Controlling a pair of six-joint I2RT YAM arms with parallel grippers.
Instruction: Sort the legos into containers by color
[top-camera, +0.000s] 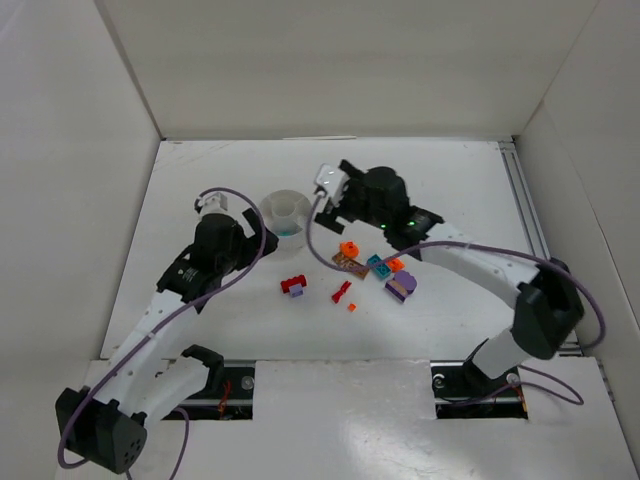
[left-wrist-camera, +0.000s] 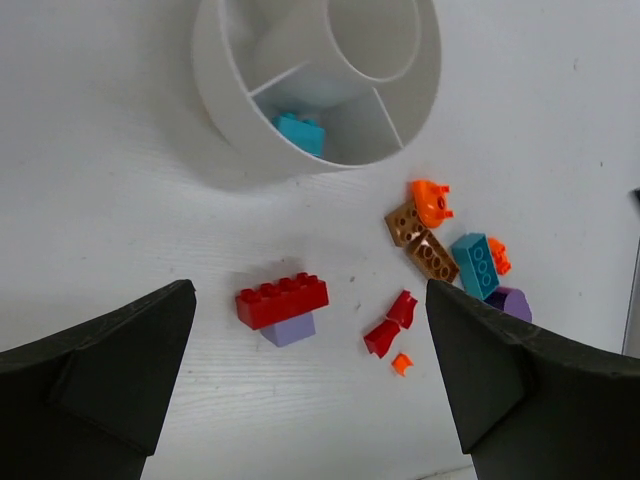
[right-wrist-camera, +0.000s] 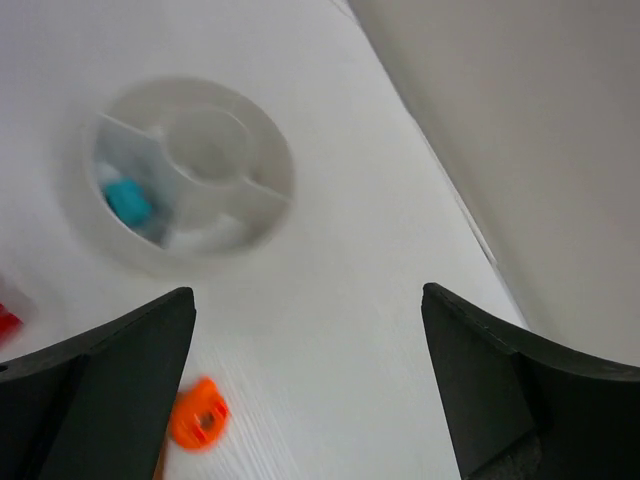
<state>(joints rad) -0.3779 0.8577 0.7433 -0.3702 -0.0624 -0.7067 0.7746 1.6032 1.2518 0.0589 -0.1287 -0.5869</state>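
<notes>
With right tool (right-wrist-camera: 308, 300) and left tool (top-camera: 212, 203) both spread empty, the orange lego (right-wrist-camera: 198, 418) at lower left should be straddled squarely.

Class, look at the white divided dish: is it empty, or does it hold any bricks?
Not empty: one teal brick lies in one wedge compartment of the dish.

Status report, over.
Left claw open, right claw open, both empty. One teal lego in dish. Other legos loose on table. Nothing blocking.
</notes>
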